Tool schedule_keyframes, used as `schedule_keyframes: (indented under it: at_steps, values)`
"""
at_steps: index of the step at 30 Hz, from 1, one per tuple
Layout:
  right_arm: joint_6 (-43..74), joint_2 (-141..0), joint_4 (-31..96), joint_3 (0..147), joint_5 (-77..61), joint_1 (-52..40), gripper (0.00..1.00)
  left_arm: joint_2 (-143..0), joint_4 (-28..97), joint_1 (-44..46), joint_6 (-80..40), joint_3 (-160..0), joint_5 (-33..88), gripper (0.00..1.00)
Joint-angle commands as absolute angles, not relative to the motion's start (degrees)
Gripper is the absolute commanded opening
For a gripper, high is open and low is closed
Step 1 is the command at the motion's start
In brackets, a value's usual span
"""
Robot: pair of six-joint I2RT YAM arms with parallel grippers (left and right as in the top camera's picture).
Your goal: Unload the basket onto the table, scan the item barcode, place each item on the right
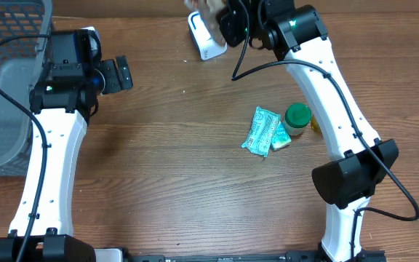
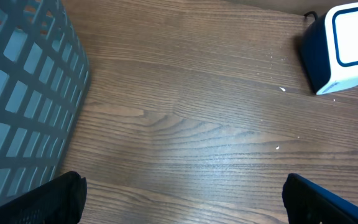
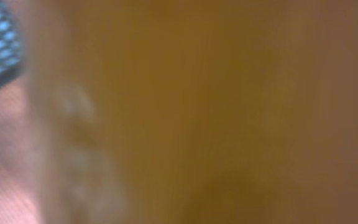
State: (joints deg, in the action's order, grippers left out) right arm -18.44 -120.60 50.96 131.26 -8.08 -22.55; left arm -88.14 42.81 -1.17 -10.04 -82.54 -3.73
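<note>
Taking the far edge of the table [image 1: 180,167] as 12 o'clock in the overhead view, my right gripper [image 1: 217,16] is up at 12 o'clock. Its jaws are together on a tan item [image 1: 202,10], which is held in the air right over the white and blue scanner [image 1: 206,42]. I cannot tell whether the two touch. My right wrist camera is filled by a blurred orange-brown surface, too close to make out any barcode, with a bit of mesh showing at its 10 o'clock corner.

My left gripper [image 1: 126,74] is at 10 o'clock with its jaws spread wide and nothing between them. In the left wrist view the two dark fingertips [image 2: 58,199] sit in the bottom corners with bare wood between. The grey basket [image 1: 9,80] is at that view's 9 o'clock and the scanner's pale window at its 2 o'clock, well apart from my fingers.

At 3 o'clock from the table's centre lies a green packet [image 1: 262,132]. Just beside it, at its own 2 o'clock, stands a jar with a green lid [image 1: 297,115]. Something small and yellow [image 1: 314,124] shows against the jar's far side, too small to identify.
</note>
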Motion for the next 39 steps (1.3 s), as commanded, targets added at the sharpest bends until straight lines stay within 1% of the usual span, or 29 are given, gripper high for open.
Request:
schedule_keyframes:
  at_steps: [1, 15, 22, 27, 39]
  values:
    - [-24.7, -120.6, 48.3, 132.7, -2.0, -22.8, 0.04, -88.4, 42.9, -1.5, -8.8, -83.3, -4.5, 1.0]
    - [-33.1, -131.1, 29.6, 132.7, 15.0, -27.7, 0.04, -88.4, 42.9, -1.5, -8.8, -83.3, -4.5, 1.0]
    - [-34.8, -136.8, 21.5, 132.7, 22.2, -29.2, 0.04, -88.4, 42.9, -1.5, -8.8, -83.3, -4.5, 1.0]
    - [-34.8, -140.0, 19.3, 132.7, 23.5, -29.3, 0.04, -88.4, 42.9, -1.5, -8.8, -83.3, -4.5, 1.0]
    - [-34.5, -144.9, 19.6, 132.7, 23.6, -31.3, 0.04, -88.4, 42.9, -1.5, -8.8, -83.3, -4.5, 1.0]
